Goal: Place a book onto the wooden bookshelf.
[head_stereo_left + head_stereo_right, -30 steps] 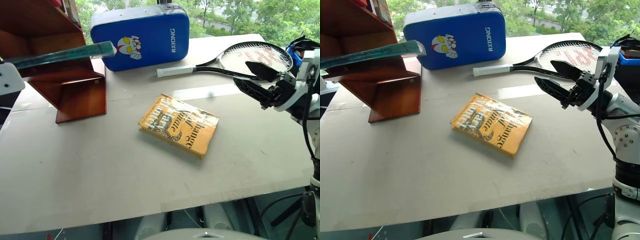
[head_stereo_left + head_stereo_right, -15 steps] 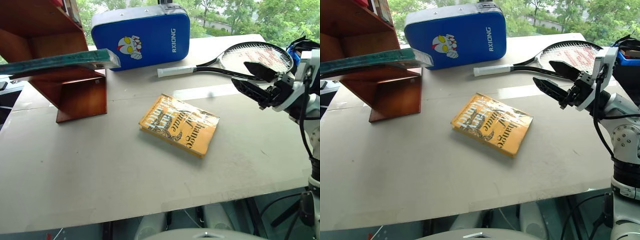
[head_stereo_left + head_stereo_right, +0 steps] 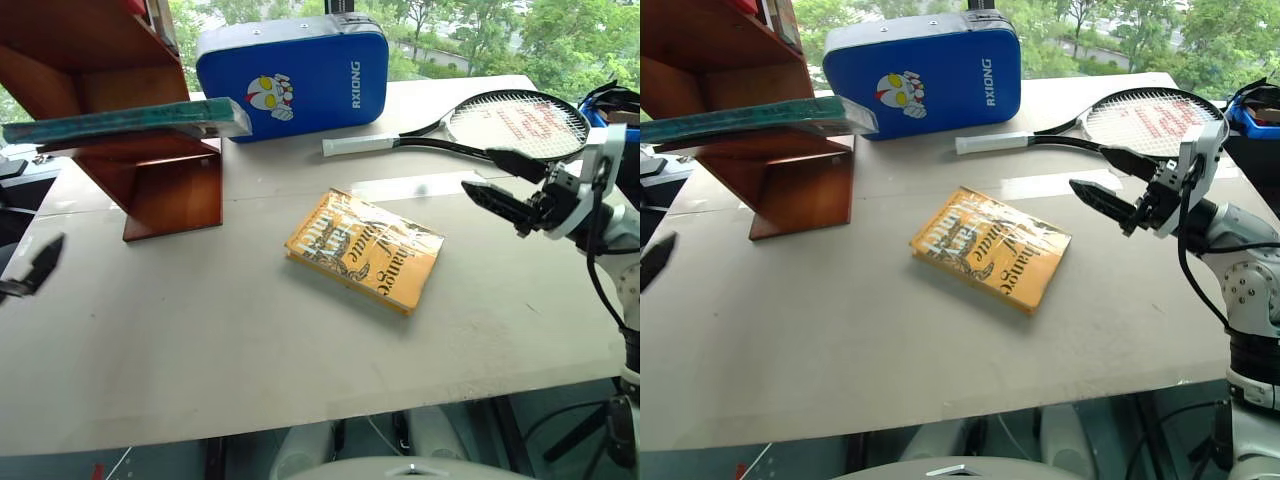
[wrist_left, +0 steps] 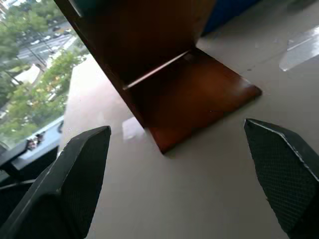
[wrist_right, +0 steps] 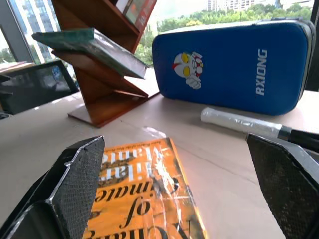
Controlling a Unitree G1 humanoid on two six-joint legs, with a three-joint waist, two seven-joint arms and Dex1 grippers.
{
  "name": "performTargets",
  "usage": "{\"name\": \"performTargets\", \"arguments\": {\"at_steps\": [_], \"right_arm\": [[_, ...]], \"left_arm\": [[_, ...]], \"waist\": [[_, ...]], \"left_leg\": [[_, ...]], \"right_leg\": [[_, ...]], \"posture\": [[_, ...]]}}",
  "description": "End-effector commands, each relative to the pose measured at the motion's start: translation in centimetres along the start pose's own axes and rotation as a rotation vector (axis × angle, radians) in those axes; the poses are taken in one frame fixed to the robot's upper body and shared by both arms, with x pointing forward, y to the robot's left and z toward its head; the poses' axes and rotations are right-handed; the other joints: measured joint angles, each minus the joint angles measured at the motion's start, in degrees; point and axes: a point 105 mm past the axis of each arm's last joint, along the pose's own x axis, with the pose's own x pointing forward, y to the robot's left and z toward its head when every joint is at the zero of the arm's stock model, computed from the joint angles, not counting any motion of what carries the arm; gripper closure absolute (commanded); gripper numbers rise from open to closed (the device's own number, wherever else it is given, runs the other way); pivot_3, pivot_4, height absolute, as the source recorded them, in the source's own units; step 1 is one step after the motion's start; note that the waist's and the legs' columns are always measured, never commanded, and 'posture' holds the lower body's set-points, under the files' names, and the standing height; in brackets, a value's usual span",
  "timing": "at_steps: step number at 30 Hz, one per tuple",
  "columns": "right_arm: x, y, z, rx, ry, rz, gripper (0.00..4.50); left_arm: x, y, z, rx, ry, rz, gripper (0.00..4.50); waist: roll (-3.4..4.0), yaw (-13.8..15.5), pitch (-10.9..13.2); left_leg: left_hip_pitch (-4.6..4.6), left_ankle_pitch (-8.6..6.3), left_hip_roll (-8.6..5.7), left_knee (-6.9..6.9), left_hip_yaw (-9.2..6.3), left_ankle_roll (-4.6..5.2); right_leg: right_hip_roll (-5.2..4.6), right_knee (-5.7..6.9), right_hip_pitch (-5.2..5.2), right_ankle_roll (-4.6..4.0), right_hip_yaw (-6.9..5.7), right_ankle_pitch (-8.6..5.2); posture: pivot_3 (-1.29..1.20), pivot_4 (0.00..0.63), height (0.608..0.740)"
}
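Book lies flat on wooden bookshelf board, above and well apart from left gripper, jaws wide, empty; right gripper open over table

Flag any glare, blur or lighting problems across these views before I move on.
Left eye view: left hand is motion-smeared at the frame edge; a bright glare strip crosses the table. Both eye views: plastic wrap glints over the yellow book's lettering. Left wrist view: the wooden bookshelf is dark against bright windows. Right wrist view: near fingers are soft.
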Motion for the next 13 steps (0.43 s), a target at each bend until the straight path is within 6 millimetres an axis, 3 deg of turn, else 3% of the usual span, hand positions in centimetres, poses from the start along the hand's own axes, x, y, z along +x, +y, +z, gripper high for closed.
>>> {"name": "performTargets", "arguments": {"at_steps": [1, 4, 7, 10, 13], "right_arm": [[-2.7, 0.2, -3.9, -0.065, 0.126, -0.049, 0.00], [-5.1, 0.8, -8.5, -0.067, 0.253, -0.081, 0.00], [-6.6, 1.7, -11.4, -0.086, 0.331, -0.081, 0.00], [-7.2, 2.4, -12.6, -0.072, 0.338, -0.104, 0.00], [-7.2, 2.6, -12.8, -0.069, 0.319, -0.131, 0.00]], "left_arm": [[1.5, -7.6, 0.1, -0.127, -0.036, -0.213, 0.11], [2.1, -13.6, -0.9, -0.208, -0.001, -0.360, 0.11], [2.5, -18.1, -2.7, -0.176, 0.050, -0.454, 0.11], [2.9, -19.9, -3.6, -0.161, 0.064, -0.489, 0.11], [3.5, -20.3, -3.9, -0.133, 0.066, -0.494, 0.11]], "waist": [[-0.06, 0.7, -0.1], [-0.08, 1.4, -0.1], [0.25, 1.2, -0.2], [0.28, 0.7, -0.2], [0.29, 0.7, -0.2]], "left_leg": [[0.06, 0.00, 0.00, 0.01, 0.00, 0.00], [0.35, -0.02, 0.00, -0.03, 0.03, 0.01], [0.94, -0.02, 0.00, -0.18, 0.17, 0.01], [1.55, -0.03, 0.08, -0.52, 0.45, 0.01], [1.78, -0.02, 0.13, -0.76, 0.52, 0.01]], "right_leg": [[0.00, -0.01, 0.09, 0.00, 0.01, 0.00], [0.00, -0.06, 0.35, 0.00, 0.05, 0.00], [0.03, -0.09, 0.81, 0.00, 0.23, 0.00], [0.13, -0.07, 1.17, -0.01, 0.49, -0.01], [0.16, -0.08, 1.25, -0.02, 0.55, -0.01]], "posture": [[0.00, 0.150, 0.740], [0.00, 0.150, 0.740], [0.00, 0.150, 0.740], [0.00, 0.150, 0.740], [0.00, 0.150, 0.740]]}}
